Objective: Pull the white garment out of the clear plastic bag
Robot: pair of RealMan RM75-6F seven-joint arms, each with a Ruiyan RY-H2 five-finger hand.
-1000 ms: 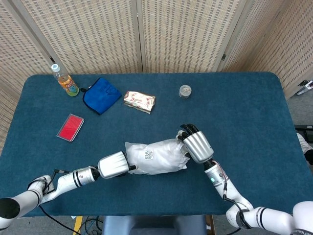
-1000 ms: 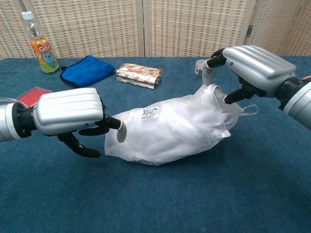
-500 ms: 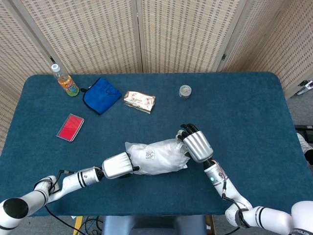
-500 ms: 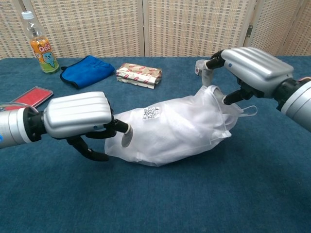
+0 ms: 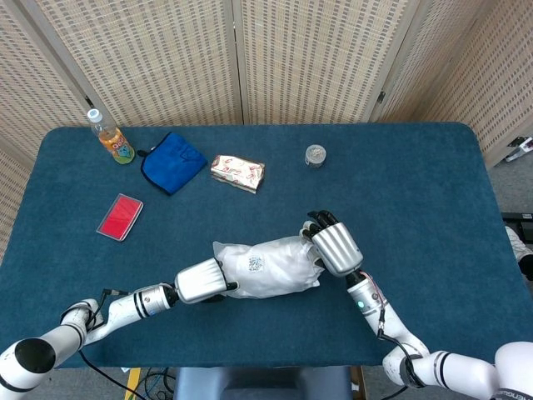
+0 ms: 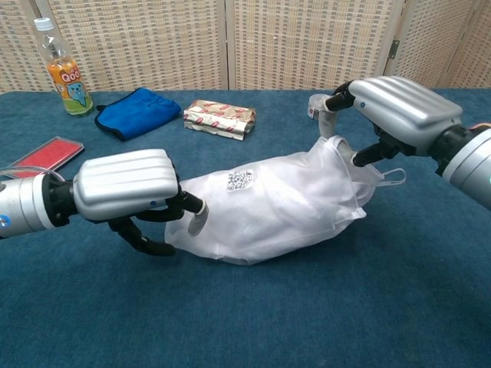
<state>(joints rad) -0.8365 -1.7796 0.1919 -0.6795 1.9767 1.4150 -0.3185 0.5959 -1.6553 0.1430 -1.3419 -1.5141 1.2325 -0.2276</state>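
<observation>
Dark blue table [image 5: 433,208], woven screens [image 5: 316,58] behind — bagged garment [image 6: 284,203] mid-table

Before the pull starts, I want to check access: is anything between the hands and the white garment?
Only the clear plastic bag itself, which wraps the white garment. The left hand is at its closed end and the right hand at its gathered mouth. No other object intervenes.

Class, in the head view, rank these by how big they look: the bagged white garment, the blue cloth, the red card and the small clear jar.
1. Bagged white garment
2. Blue cloth
3. Red card
4. Small clear jar
</observation>
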